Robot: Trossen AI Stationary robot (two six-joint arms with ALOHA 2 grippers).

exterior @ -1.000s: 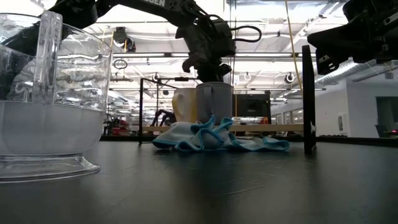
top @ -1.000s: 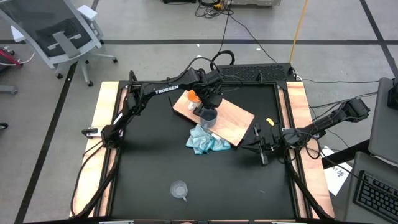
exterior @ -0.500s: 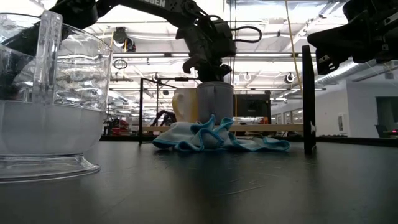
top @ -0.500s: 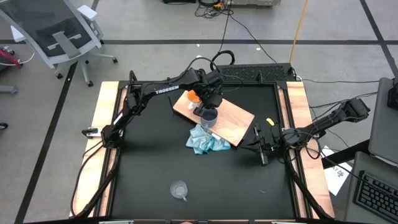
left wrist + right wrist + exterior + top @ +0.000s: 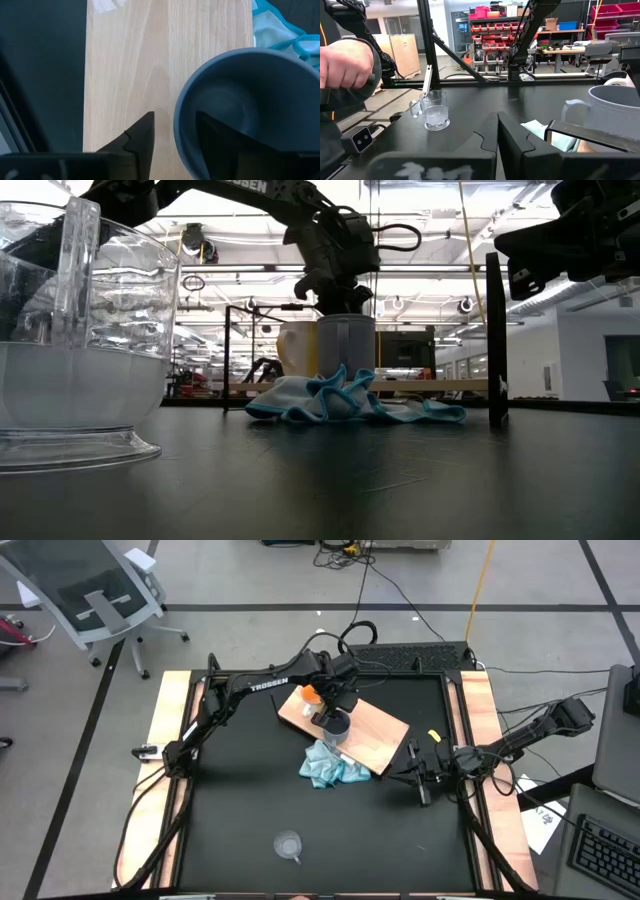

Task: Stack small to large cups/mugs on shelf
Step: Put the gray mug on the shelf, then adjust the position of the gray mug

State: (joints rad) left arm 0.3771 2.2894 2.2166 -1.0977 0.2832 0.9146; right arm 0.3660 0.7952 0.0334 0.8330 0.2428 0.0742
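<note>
The left tool [image 5: 333,712] is parted, one finger inside the rim of the grey-blue mug [image 5: 337,725] and one outside, the mug set on the shelf [image 5: 378,735] right below it, the orange mug [image 5: 312,695] just beside. Looks like the release step. Next up, probably, the clear cup [image 5: 288,844], well apart on the desk [image 5: 240,800], gets fetched. The right tool [image 5: 422,778] is shut, parked far off.

From overhead, my left arm covers most of the orange mug [image 5: 312,695] at centre frame. In my left wrist view, the grey-blue mug [image 5: 250,100] runs off the lower right edge.
</note>
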